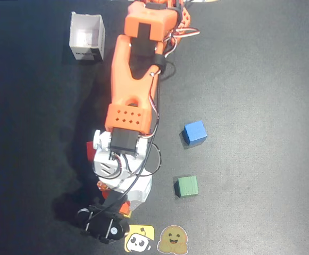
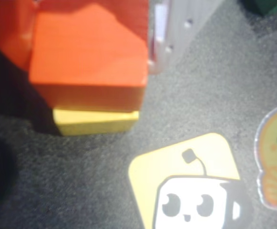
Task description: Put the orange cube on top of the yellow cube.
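In the wrist view the orange cube [image 2: 88,52] sits between my gripper's [image 2: 88,57] orange finger on the left and white finger [image 2: 169,33] on the right. It rests on or just above the yellow cube [image 2: 95,121], whose front edge shows beneath it; contact cannot be told. The gripper looks shut on the orange cube. In the overhead view the gripper [image 1: 117,204] is at the lower left under the arm, with only a sliver of orange [image 1: 124,209] showing. The yellow cube is mostly hidden there.
A yellow cartoon-face sticker [image 2: 190,186] and a brown blob sticker [image 2: 276,157] lie flat just in front of the cubes. A green cube [image 1: 186,186] and a blue cube [image 1: 194,132] stand to the right. A red cube [image 1: 89,151] peeks out left of the arm. A white box [image 1: 86,37] stands at upper left.
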Controlling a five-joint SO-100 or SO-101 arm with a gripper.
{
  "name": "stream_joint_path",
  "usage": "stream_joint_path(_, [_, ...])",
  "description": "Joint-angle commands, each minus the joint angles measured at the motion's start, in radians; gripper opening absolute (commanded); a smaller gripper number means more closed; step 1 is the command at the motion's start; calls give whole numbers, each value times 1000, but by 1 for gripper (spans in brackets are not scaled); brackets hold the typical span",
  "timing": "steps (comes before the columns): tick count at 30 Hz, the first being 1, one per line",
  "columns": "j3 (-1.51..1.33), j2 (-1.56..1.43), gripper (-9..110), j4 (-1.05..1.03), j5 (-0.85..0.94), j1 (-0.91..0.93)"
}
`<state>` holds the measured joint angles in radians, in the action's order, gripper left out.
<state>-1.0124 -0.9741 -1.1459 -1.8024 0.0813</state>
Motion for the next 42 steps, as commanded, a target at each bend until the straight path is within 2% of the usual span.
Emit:
stream_joint_path(1, [37,-12,13,14,-8,-6])
stream_joint_path(24, [35,14,17,37,-11,0])
stream_joint_path(28, [35,17,24,44,-11,0])
stream_joint_path(42, [35,12,28,61,-20,-3])
